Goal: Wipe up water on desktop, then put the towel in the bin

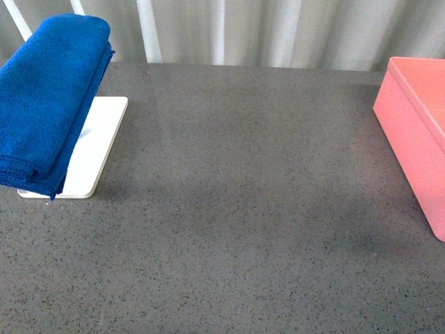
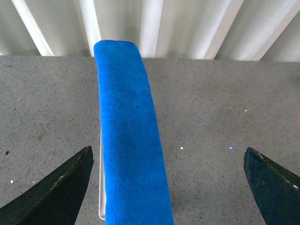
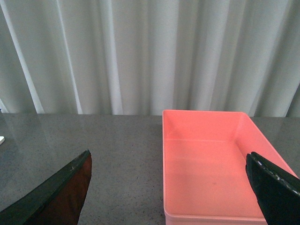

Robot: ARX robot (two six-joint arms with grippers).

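The blue towel [image 1: 49, 97] lies folded over a white tray at the far left of the speckled grey desktop [image 1: 243, 209]. The pink bin [image 1: 410, 139] stands at the right edge. Neither gripper shows in the front view. In the left wrist view my left gripper [image 2: 168, 151] is open above the desktop, and the towel [image 2: 129, 140] runs lengthwise between its dark fingers [image 2: 56, 192], closer to one of them. My right gripper [image 3: 168, 159] is open in front of the bin [image 3: 211, 173], which holds nothing. I cannot make out any water on the desktop.
The flat white tray [image 1: 97, 149] sits under the towel, and its edge [image 2: 100, 187] shows beside the cloth. A pale curtain [image 1: 278, 31] closes off the far edge of the desktop. Bare desktop stretches between tray and bin.
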